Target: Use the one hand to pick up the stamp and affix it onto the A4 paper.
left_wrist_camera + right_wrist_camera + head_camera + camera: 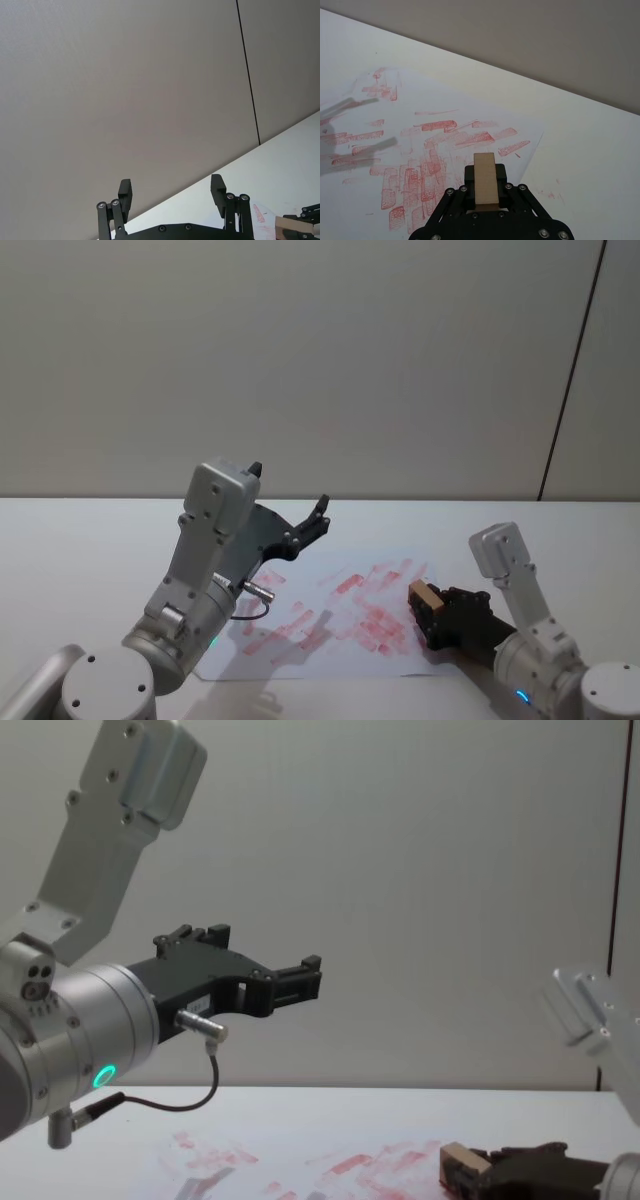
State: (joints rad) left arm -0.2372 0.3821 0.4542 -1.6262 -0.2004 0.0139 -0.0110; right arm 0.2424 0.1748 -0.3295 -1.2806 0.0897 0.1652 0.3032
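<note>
While the right gripper [425, 610] sits low at the A4 paper's [340, 635] right edge, clamped on the stamp [421, 594], contact with the sheet is unclear. Stamp points in over the inked area. Table [100, 540] runs wide past the paper's far and left edges. Left gripper [171, 192] hangs high over the sheet's left side, fingers spread.

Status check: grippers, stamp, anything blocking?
Right gripper shut on the stamp, low over the A4 paper, right side; contact unclear. Left gripper open, empty, raised above the table. No obstruction seen.
</note>
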